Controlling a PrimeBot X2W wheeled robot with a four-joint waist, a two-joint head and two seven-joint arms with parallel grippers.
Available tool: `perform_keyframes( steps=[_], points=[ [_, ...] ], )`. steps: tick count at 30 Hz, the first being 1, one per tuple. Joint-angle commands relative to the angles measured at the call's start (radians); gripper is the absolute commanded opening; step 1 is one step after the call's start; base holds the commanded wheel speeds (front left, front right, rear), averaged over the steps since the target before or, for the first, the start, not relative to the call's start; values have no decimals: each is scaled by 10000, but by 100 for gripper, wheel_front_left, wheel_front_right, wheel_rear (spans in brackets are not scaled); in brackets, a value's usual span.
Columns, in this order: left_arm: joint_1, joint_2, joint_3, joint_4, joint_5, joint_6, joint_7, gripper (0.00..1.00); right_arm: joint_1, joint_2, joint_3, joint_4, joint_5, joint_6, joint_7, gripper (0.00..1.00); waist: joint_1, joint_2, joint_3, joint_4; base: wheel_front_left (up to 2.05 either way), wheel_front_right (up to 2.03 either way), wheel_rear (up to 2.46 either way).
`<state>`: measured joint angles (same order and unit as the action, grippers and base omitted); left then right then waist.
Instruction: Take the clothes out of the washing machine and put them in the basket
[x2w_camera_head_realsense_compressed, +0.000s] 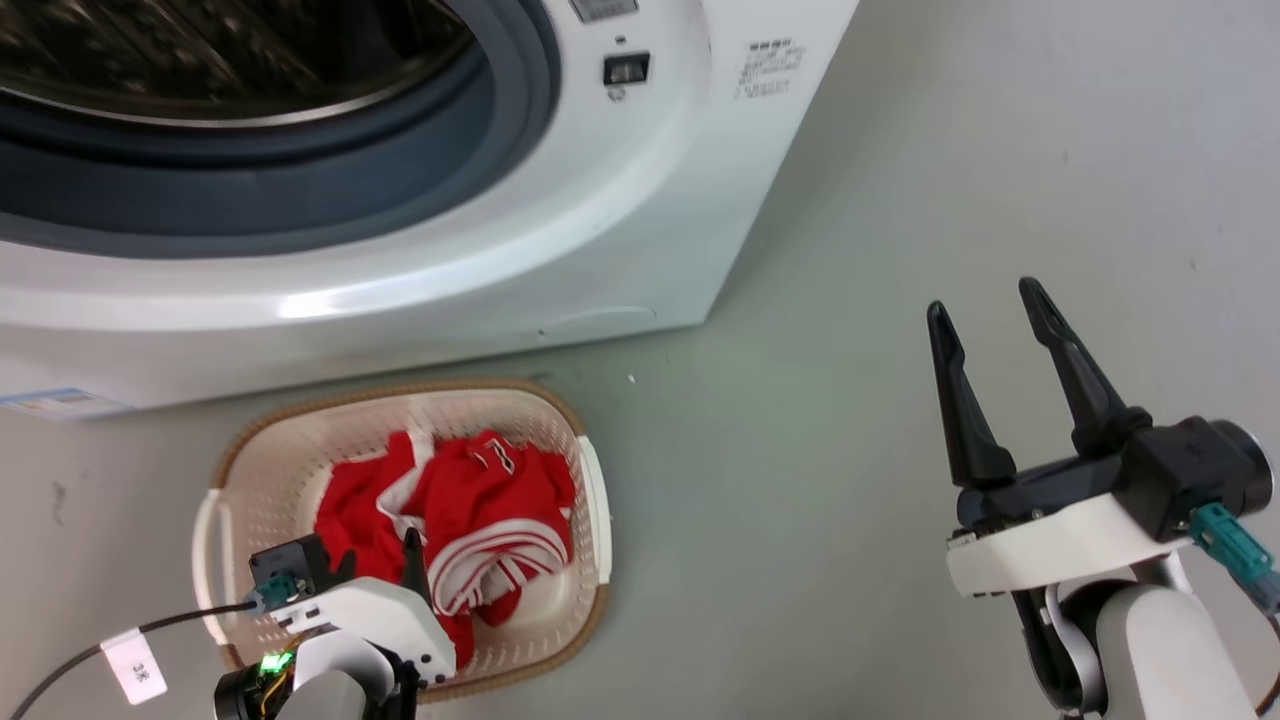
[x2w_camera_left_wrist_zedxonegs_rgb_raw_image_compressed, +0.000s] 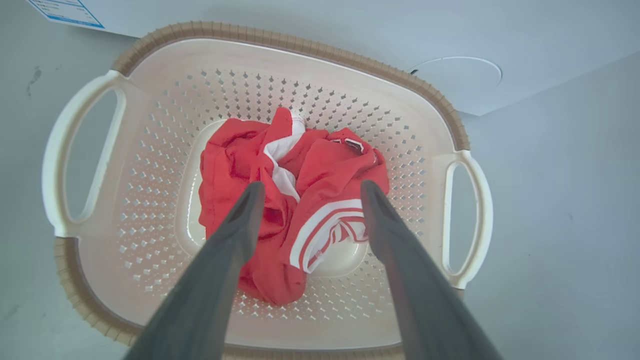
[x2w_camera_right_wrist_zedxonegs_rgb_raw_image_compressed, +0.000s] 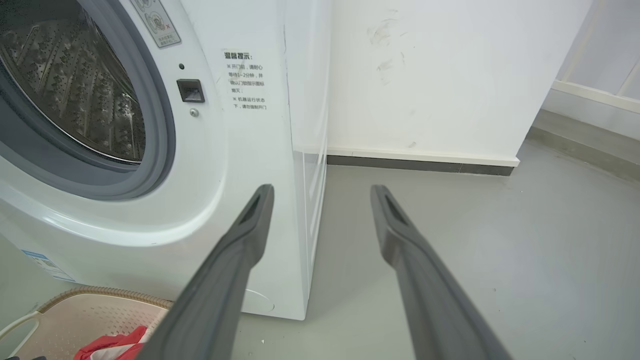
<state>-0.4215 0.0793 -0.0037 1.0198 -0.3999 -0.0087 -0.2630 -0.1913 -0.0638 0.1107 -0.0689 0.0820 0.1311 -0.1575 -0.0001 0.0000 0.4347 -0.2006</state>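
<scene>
The red clothes (x2w_camera_head_realsense_compressed: 470, 510) with white stripes lie bunched in the cream basket (x2w_camera_head_realsense_compressed: 270, 480), which stands on the floor in front of the washing machine (x2w_camera_head_realsense_compressed: 600, 220). My left gripper (x2w_camera_head_realsense_compressed: 380, 560) hangs over the basket's near side. In the left wrist view it (x2w_camera_left_wrist_zedxonegs_rgb_raw_image_compressed: 312, 186) is open, fingers spread above the clothes (x2w_camera_left_wrist_zedxonegs_rgb_raw_image_compressed: 225, 160) with nothing held between them. My right gripper (x2w_camera_head_realsense_compressed: 983, 298) stands open over bare floor, right of the machine. The steel drum (x2w_camera_right_wrist_zedxonegs_rgb_raw_image_compressed: 75, 85) shows no fabric in the part I see.
The porthole's grey rim (x2w_camera_head_realsense_compressed: 300, 190) sits directly above the basket's brown rim (x2w_camera_left_wrist_zedxonegs_rgb_raw_image_compressed: 280, 45). Grey floor (x2w_camera_head_realsense_compressed: 850, 450) stretches to the right of the basket. A white wall with a dark skirting (x2w_camera_right_wrist_zedxonegs_rgb_raw_image_compressed: 420, 165) stands behind the machine.
</scene>
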Motion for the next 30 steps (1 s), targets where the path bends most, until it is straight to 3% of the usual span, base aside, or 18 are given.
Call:
perform_keyframes(
  steps=[1, 23, 30],
  points=[
    [303, -77, 35, -258, 125, -33, -25, 100, 221, 21, -82, 42, -49, -8, 33, 100, 1, 0, -885, 388, 0, 0, 0],
    [2195, -281, 98, -7047, 2217, 129, -26, 100, 1695, 135, -917, 103, -526, -7, 667, 100, 1, 0, -3240, 1317, 0, 0, 0],
    [2614, -80, -132, -8314, 2733, 162, -26, 100, 2051, 144, -974, 54, -573, -8, 775, 100, 1, 0, -3730, 1331, 0, 0, 0]
  ],
)
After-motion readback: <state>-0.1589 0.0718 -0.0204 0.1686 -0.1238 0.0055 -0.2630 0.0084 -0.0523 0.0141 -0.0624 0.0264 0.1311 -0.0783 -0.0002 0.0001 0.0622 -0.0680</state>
